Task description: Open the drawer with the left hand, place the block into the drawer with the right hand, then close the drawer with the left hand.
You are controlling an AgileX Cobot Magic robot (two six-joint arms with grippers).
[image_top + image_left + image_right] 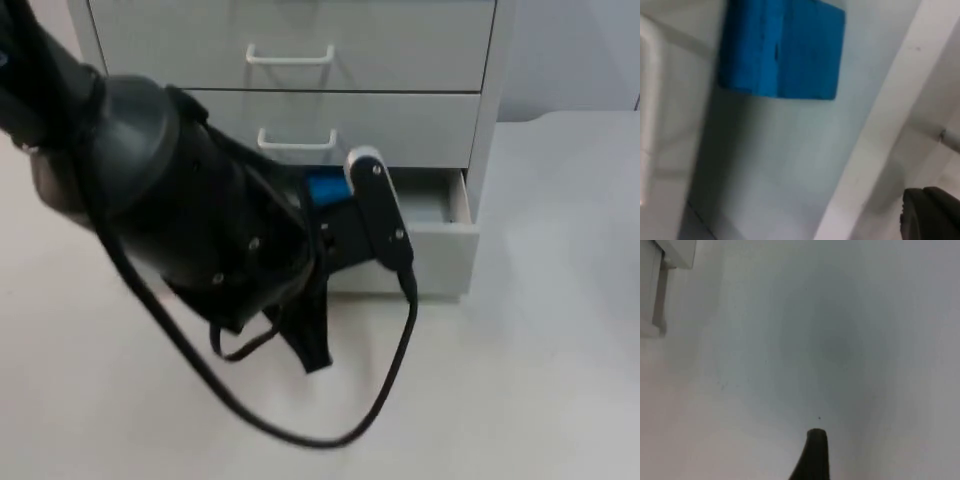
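Top view — bottom drawer (440, 215) pulled out, blue block (325, 187) inside; left gripper (330, 235) at its front, finger state not discernible.

Left wrist view — block (782, 47) resting on the drawer floor (780, 165).

Right wrist view — right gripper (812, 452) waiting over bare table (840, 340), fingers unreadable.

Risk: an off-centre push could jam the drawer.

A white surface (560, 330) carries a pale grey drawer cabinet (487, 110), which stands directly on it at the far side. The cabinet's lowest drawer (445, 245) is pulled out over the surface, its front panel toward the viewer. In the right wrist view the same white surface (840, 340) shows a few tiny dark specks, and a corner of the cabinet (670, 255) rests on it.
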